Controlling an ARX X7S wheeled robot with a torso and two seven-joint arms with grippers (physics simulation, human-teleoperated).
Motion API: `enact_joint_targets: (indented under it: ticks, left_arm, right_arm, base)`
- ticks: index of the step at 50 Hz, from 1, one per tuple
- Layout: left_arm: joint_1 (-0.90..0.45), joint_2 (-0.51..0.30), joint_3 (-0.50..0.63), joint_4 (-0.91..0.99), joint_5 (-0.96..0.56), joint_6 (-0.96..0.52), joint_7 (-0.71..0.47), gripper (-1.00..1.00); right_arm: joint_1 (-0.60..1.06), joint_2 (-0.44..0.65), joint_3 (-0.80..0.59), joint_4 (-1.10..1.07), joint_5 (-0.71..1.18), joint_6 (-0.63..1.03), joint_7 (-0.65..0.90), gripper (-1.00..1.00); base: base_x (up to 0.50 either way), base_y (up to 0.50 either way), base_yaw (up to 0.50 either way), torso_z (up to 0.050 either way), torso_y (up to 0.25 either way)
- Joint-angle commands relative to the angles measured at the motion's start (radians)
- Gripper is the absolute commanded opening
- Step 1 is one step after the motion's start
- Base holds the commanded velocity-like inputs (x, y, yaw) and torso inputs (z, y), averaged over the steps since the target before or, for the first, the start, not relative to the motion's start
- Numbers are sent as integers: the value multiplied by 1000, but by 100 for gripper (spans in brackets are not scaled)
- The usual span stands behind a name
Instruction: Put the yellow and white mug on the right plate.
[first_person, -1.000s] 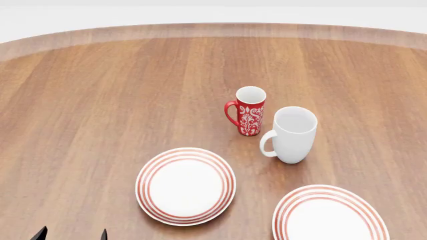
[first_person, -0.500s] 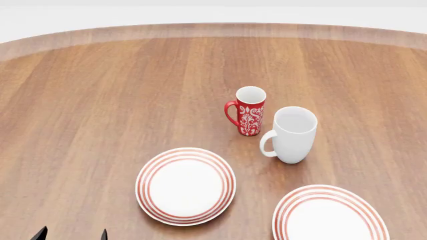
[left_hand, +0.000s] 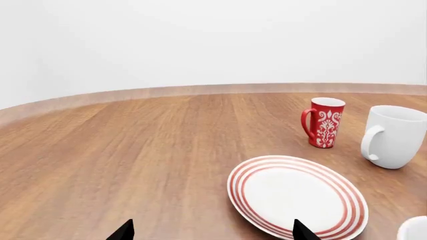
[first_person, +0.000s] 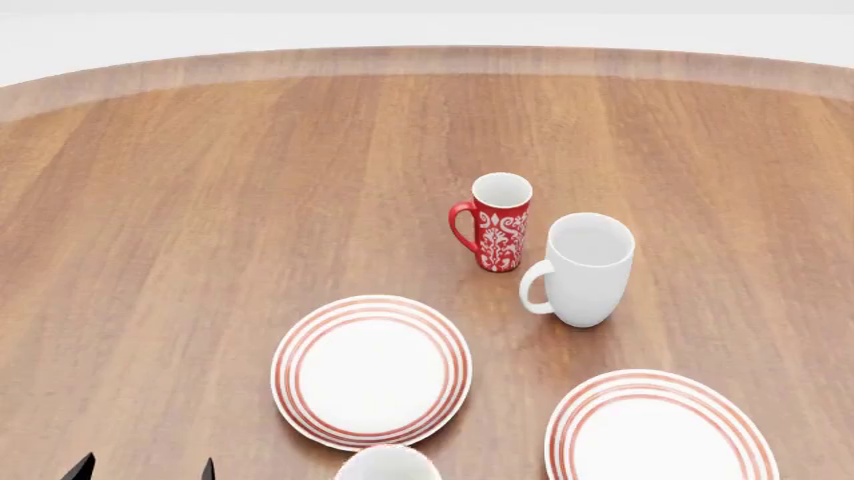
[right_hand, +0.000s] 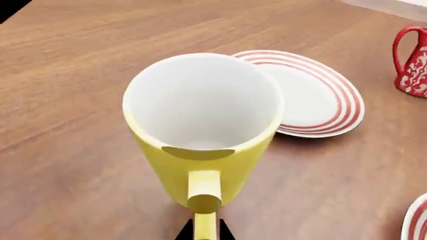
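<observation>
The yellow and white mug (right_hand: 203, 130) is upright, and my right gripper (right_hand: 204, 231) is shut on its yellow loop handle. In the head view only its white rim (first_person: 387, 466) shows, at the bottom edge, just in front of the left plate (first_person: 371, 370). The right plate (first_person: 661, 432), white with red rings, lies at the lower right and is bare; only its edge (right_hand: 418, 220) shows in the right wrist view. My left gripper (left_hand: 212, 232) is open and empty, low at the near left (first_person: 144, 468).
A slim red patterned mug (first_person: 501, 222) and a plain white mug (first_person: 581, 268) stand side by side behind the plates. The left plate (left_hand: 297, 195) lies to the right of my left gripper and a little ahead. The wooden table's far rim (first_person: 427, 60) runs nearly straight across the back.
The yellow and white mug's rim has come into the head view at the bottom edge, in front of the left plate. The left gripper, plates and other mugs have not moved.
</observation>
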Motion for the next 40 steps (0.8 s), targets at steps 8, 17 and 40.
enact_joint_targets:
  ticks: [8,17,40]
  left_arm:
    - [-3,14,-15,-6,22,11,9,100]
    - [-1,11,-12,1,20,10,6,100]
    - [-4,4,-4,-4,10,15,-2,100]
  right_arm:
    - [-32,47,126,-146,24,30,76,-100]
    - [-26,45,186,-153,50,57,146,-100]
    - [66,-9,336,-2,116,150,333,-100]
  base:
    - [0,0,0,0,0]
    - [0,0,0,0,0]
    - [0,0,0,0,0]
